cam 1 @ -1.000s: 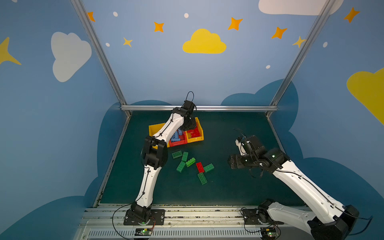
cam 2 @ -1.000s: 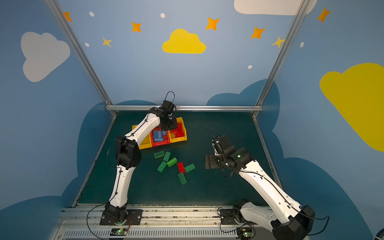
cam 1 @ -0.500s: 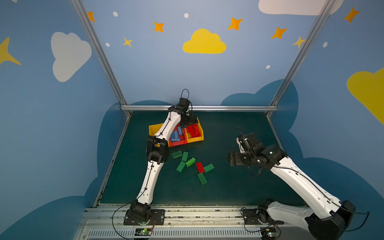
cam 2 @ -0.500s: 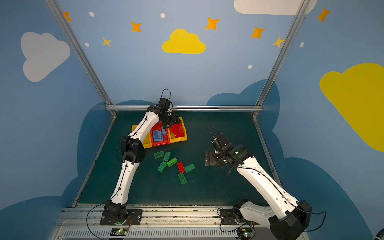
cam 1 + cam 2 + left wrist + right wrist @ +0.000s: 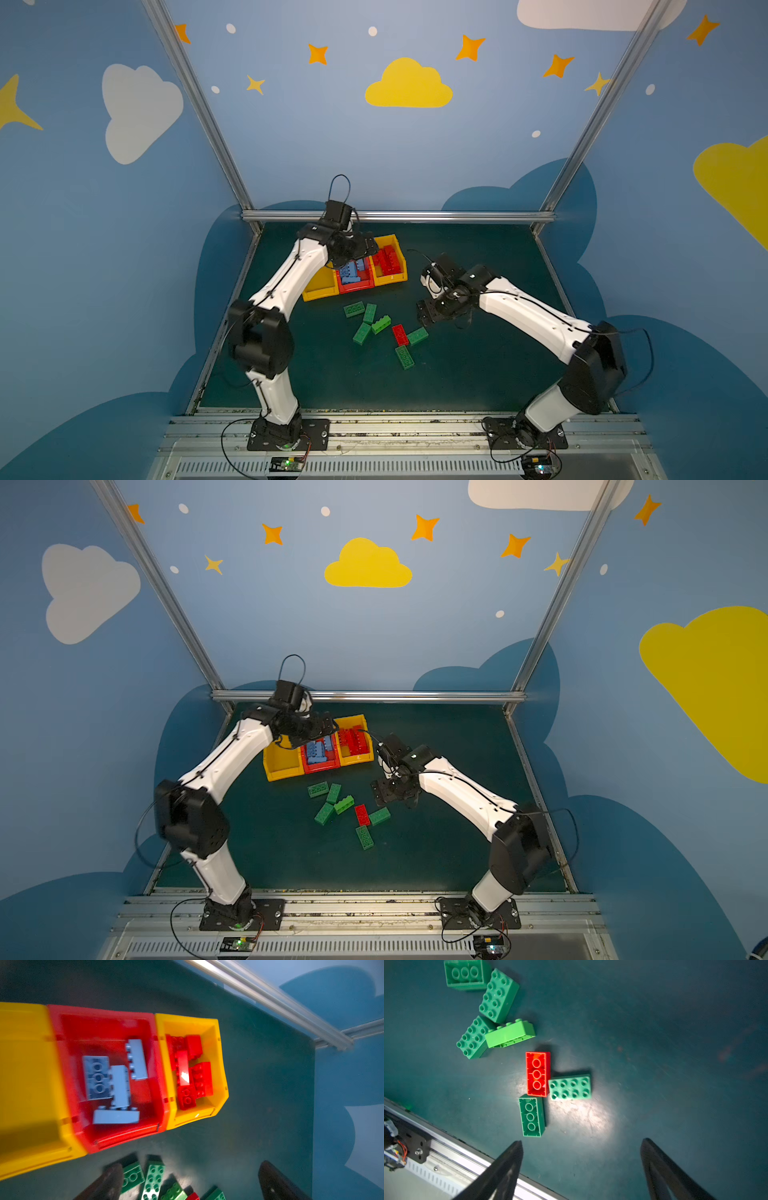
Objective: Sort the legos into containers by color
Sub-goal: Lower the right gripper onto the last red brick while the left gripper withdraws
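Left gripper [image 5: 191, 1167] hangs over the joined bins [image 5: 99, 1009], fingers apart, empty. Right gripper [image 5: 582, 1141], fingers also apart, hovers near the loose red brick [image 5: 538, 1074].

Two arms of same build: left arm [image 5: 286, 278], right arm [image 5: 528, 311]. Smooth white link shells, bulky matte black joint housings [image 5: 259, 336]. Thin black cables [image 5: 340, 176] loop off wrists and run along white links. Black base plates [image 5: 316, 434], silver corner screws. Small lit circuit boards [image 5: 286, 463] in front. Right gripper [image 5: 582, 1141]: two black tapered fingers [image 5: 500, 1172].
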Controlling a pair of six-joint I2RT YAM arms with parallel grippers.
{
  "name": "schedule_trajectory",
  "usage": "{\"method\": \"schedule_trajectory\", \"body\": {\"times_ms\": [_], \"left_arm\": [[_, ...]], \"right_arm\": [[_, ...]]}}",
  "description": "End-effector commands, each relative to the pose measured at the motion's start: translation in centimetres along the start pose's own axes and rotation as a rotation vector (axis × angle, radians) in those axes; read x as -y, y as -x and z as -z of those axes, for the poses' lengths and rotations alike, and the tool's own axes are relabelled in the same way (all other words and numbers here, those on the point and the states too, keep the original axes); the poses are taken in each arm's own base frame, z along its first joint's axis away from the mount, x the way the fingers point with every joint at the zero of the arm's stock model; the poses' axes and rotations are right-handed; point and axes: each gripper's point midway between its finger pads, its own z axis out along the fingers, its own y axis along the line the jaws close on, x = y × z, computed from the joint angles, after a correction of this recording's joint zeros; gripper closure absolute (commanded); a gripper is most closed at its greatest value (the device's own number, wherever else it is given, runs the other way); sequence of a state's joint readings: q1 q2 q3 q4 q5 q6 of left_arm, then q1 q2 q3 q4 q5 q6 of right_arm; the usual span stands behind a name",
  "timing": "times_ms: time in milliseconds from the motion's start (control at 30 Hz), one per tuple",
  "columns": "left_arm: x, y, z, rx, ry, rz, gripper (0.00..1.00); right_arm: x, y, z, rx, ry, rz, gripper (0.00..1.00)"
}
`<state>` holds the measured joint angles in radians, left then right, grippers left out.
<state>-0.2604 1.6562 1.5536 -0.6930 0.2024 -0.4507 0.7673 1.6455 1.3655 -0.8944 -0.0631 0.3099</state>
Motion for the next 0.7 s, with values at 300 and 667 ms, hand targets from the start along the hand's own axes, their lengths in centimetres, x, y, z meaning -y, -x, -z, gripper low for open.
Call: {"method": "schedule_trajectory", "body": {"times_ms": [300,667], "left_arm": [[-11.0,-8.5,9.1,0.24,0.211,0.127,0.0],[-13.7,-11.7,10.1,0.265,0.241,0.188,0.0]], "right_arm": [[-6.2,0.0,-5.2,-0.101,0.141,0.139,0.27],[-6.0,-0.2,-9.3,-0.183,0.063,0.163,0.42]]}}
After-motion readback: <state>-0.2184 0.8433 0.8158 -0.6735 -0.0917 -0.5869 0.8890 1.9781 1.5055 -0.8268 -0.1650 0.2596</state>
